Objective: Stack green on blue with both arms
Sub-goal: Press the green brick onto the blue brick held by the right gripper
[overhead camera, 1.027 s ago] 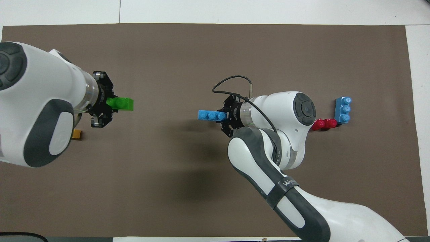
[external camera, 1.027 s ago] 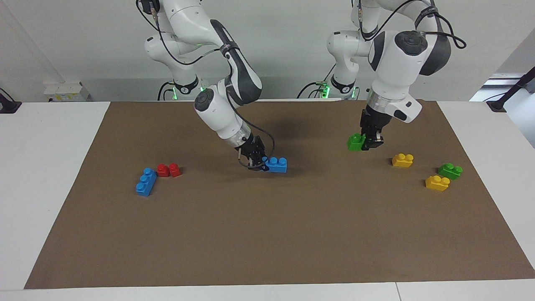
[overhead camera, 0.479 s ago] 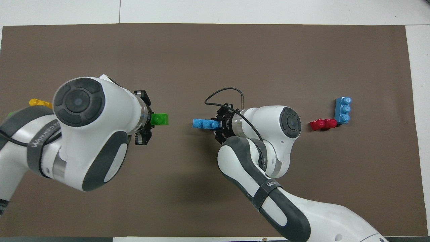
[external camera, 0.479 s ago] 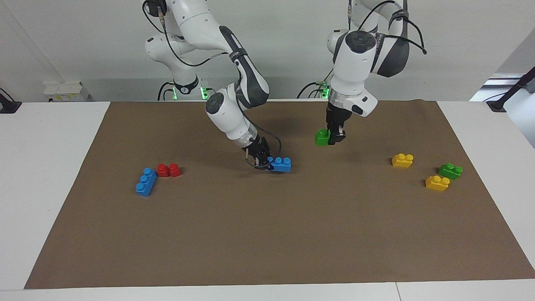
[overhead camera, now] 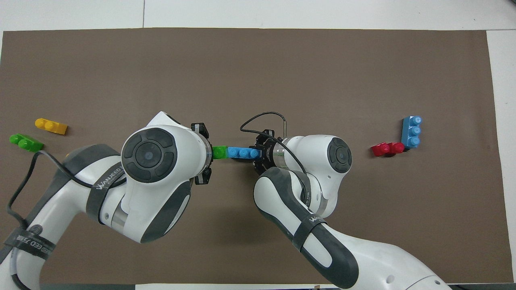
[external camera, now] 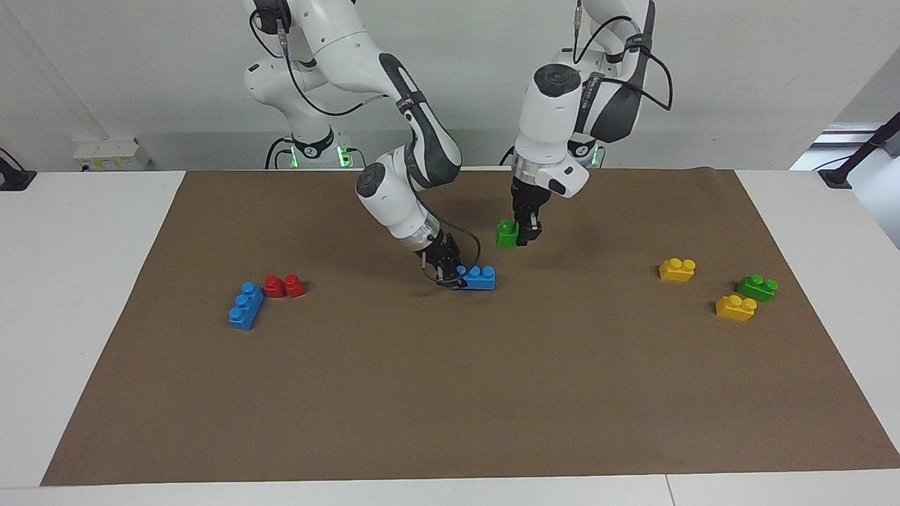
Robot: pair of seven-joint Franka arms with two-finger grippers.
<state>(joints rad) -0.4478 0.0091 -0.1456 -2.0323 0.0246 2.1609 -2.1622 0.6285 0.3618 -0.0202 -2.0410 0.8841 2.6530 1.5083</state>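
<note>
My left gripper (external camera: 524, 230) is shut on a bright green two-stud brick (external camera: 505, 234) and holds it in the air over the middle of the mat. My right gripper (external camera: 448, 270) is shut on one end of a blue three-stud brick (external camera: 480, 278), held low at the mat. The green brick hangs higher than the blue one and apart from it, toward the left arm's end. In the overhead view the green brick (overhead camera: 220, 152) lines up end to end with the blue brick (overhead camera: 243, 152). I cannot tell whether the blue brick rests on the mat.
A second blue brick (external camera: 245, 306) and a red brick (external camera: 285, 286) lie toward the right arm's end. Two yellow bricks (external camera: 678, 269) (external camera: 735, 308) and a second green brick (external camera: 757, 287) lie toward the left arm's end. A brown mat (external camera: 450, 407) covers the table.
The left arm has carried the green brick from its own end of the mat to the middle, close to the blue brick. The right gripper has shifted the blue brick slightly toward it.
</note>
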